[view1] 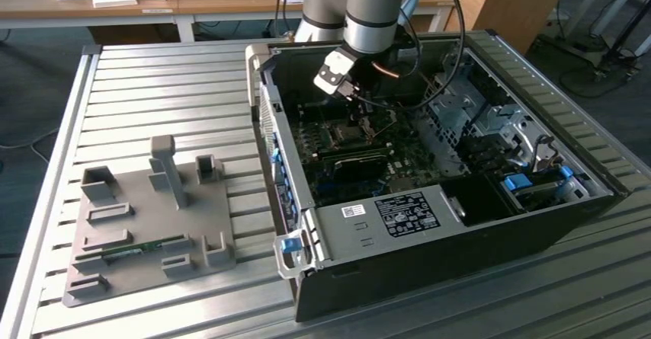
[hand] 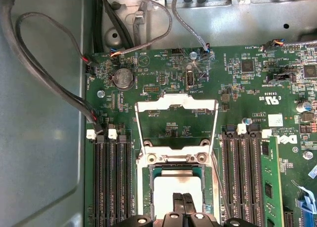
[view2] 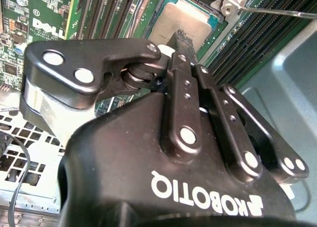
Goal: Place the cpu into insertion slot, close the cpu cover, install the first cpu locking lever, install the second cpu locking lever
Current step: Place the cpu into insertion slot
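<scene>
Where the arm dips into the open computer case in the exterior view, its gripper hangs over the middle of the motherboard. In the second wrist view the fingers are pressed together, with nothing between them. Their tips are just above the cpu, which lies flat in its socket. In the first wrist view the cpu cover lies swung open beyond the socket's hinged edge.

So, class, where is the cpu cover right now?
In the first wrist view the cpu cover is flipped open over the green motherboard, its hinge edge beside the seated cpu.
</scene>
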### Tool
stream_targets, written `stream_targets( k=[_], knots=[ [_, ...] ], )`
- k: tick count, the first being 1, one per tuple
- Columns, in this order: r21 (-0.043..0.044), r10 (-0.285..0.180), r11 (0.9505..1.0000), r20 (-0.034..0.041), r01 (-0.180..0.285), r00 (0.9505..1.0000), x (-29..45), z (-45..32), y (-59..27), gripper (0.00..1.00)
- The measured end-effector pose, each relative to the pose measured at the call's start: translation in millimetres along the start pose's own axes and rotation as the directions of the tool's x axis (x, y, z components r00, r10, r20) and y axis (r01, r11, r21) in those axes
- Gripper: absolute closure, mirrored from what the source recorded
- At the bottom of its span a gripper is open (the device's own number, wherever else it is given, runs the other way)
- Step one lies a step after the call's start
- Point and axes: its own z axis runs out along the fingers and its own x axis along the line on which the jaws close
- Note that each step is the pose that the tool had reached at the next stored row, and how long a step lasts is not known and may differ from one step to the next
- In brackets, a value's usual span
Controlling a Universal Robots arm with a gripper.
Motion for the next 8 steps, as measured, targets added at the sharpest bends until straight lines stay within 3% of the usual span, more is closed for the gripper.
stream_targets(
  k=[8],
  knots=[
    [0.0001, 0.000, 1.0000, 0.0000, 0.000, 1.0000, -0.1, 5.5, -0.3, 0.89]
  ],
)
